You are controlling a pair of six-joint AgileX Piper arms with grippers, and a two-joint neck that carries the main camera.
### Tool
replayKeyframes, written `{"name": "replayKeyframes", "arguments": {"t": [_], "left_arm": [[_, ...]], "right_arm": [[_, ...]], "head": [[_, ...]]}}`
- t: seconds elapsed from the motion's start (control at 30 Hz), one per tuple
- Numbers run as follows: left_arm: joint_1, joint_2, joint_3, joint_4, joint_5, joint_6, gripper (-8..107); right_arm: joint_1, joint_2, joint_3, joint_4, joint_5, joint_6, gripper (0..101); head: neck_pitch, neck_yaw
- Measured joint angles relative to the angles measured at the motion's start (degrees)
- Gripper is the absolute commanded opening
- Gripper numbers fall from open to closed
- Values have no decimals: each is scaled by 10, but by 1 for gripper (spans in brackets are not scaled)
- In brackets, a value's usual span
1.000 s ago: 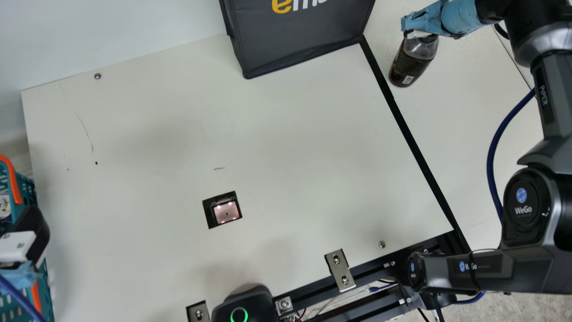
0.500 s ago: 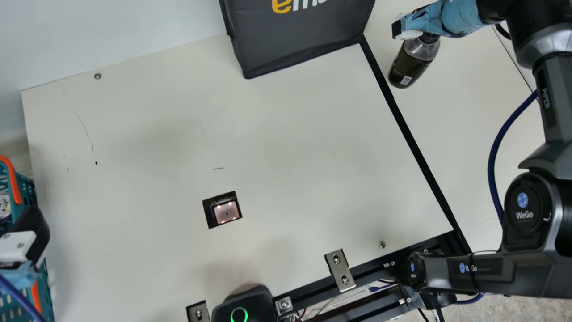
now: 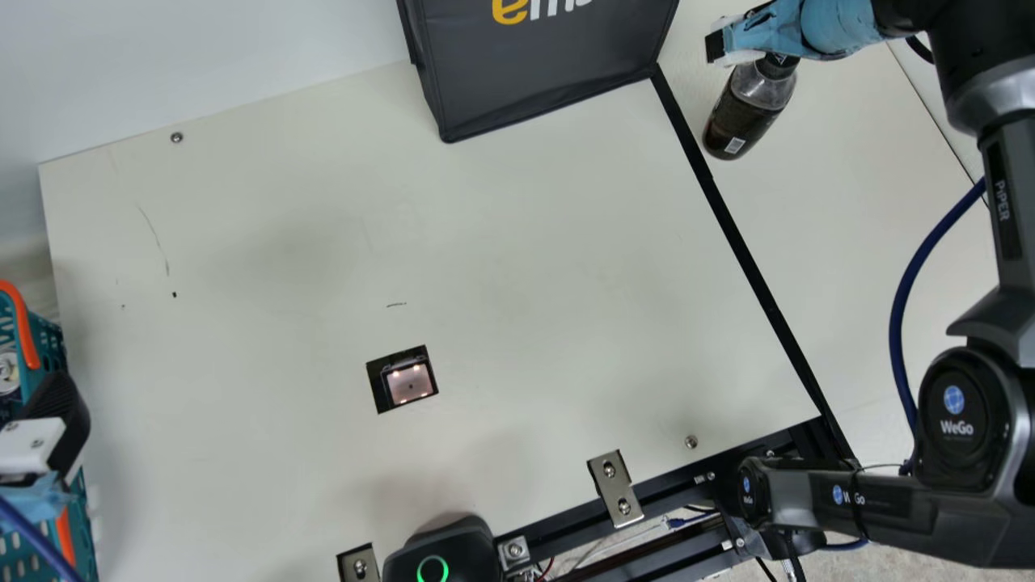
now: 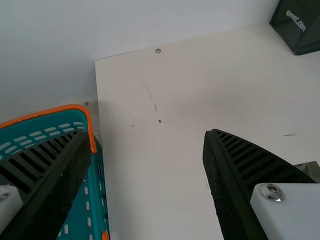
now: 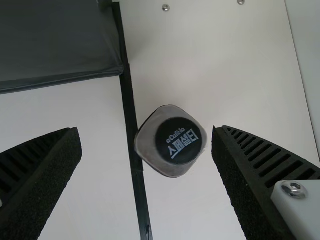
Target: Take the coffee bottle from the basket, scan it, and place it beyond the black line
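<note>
Beyond the counter's (image 3: 525, 242) black line (image 3: 751, 263), far right, the right arm (image 3: 1003, 194) is the nearer; its jaws gape, as do the left ones by the basket (image 4: 70, 106). Below the right jaws, between their sides, stands the bottle (image 3: 744, 113), long axis vertical, cap (image 5: 177, 140) up. A straight lift should clear it.

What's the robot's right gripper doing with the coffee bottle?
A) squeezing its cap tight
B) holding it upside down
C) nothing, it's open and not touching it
C: in the right wrist view, the fingers of the right gripper are wide apart, with bare table showing between each one and the bottle.
</note>
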State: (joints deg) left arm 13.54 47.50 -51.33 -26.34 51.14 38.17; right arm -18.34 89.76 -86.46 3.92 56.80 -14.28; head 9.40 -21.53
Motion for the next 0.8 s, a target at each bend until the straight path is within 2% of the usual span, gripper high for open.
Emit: {"name": "replayKeyframes", "arguments": {"t": [0.33, 0.8], "left_arm": [[0, 0, 0, 0, 0, 0, 90], [0, 0, 0, 0, 0, 0, 90]], "right_arm": [[41, -43, 17, 2, 20, 16, 91], [129, -128, 77, -22, 42, 76, 91]], "head": [[0, 1], [0, 1]]}}
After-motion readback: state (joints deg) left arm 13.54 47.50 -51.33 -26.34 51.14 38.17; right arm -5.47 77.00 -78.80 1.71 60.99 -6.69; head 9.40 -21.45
